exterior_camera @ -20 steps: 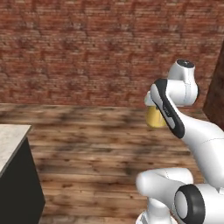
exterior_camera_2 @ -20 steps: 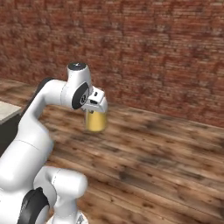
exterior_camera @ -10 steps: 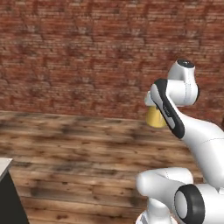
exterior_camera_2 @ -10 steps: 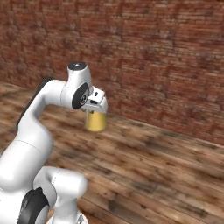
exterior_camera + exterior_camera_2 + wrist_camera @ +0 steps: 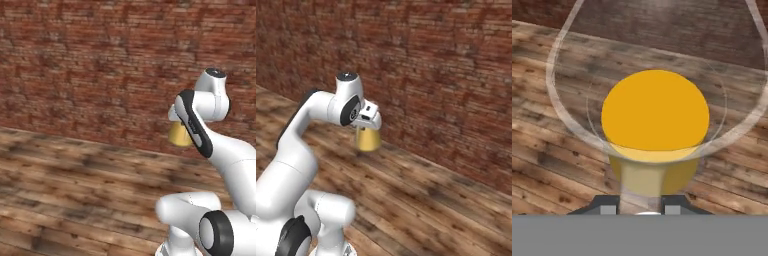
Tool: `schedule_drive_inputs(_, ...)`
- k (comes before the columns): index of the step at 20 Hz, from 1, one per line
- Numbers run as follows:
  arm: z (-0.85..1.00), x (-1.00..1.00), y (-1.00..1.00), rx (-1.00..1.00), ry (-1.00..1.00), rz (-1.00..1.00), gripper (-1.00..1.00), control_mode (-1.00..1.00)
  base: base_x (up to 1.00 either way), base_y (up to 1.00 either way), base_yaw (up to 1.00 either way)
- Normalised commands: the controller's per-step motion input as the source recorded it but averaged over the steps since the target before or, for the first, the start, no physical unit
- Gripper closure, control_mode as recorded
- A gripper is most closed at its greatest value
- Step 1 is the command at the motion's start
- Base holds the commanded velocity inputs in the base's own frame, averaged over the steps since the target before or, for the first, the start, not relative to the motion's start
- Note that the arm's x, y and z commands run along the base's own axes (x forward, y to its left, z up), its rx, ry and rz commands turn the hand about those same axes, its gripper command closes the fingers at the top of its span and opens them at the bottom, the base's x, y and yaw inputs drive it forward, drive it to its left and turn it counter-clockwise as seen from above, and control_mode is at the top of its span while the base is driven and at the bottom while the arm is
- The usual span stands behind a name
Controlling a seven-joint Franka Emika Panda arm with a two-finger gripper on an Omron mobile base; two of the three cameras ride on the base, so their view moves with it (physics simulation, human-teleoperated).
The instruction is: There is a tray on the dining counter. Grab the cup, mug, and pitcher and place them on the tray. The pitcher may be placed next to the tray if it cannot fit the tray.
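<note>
Mid-carry, by the look of it. Pitcher (image 5: 368,139) up in the air under the wrist, hanging upright well above the plank floor (image 5: 421,200), with the brick wall (image 5: 446,65) behind. Gripper (image 5: 369,126) narrowed to a small gap and clamped on the pitcher's top — on the handle or the rim, hard to tell which from the base views. From the left side, just a slice of amber body (image 5: 178,136) peeking out past the dark forearm.

Down the hand view: straight into the pitcher's mouth (image 5: 655,111), flared clear rim ringing a round disc of orange liquid, level and unspilled, fingertips (image 5: 609,208) dark at the bottom edge with the glass handle between them. Floor planks beyond, nothing else beneath.

As for progress: pick-up of the pitcher done, placing not yet done. Tray, dining counter, cup and mug nowhere to check from here, so impossible to say whether cup and mug already sit on the tray or remain to be fetched. Left for certain — bringing the pitcher over to the counter, setting it on the tray or just beside it if there is no room, then letting go. Probably a drive or turn of the base needed first, since only floor and wall lie ahead. Worth keeping the load upright on the way; liquid sits fairly high in the neck.
</note>
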Motion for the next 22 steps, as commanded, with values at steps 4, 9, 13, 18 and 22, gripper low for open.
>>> schedule_drive_inputs(4,0.0,0.0,0.0,0.0,0.0,0.0,1.0,1.0,0.8,-0.6,0.51)
schedule_drive_inputs(9,0.0,0.0,0.0,0.0,0.0,0.0,1.0,1.0,0.79,-0.68,0.57)
schedule_drive_inputs(13,0.0,0.0,0.0,0.0,0.0,0.0,1.0,1.0,0.83,-0.72,0.61)
schedule_drive_inputs(18,0.0,0.0,0.0,0.0,0.0,0.0,1.0,1.0,0.74,-0.71,0.69)
schedule_drive_inputs(22,0.0,0.0,0.0,0.0,0.0,0.0,1.0,1.0,0.68,-0.53,0.76)
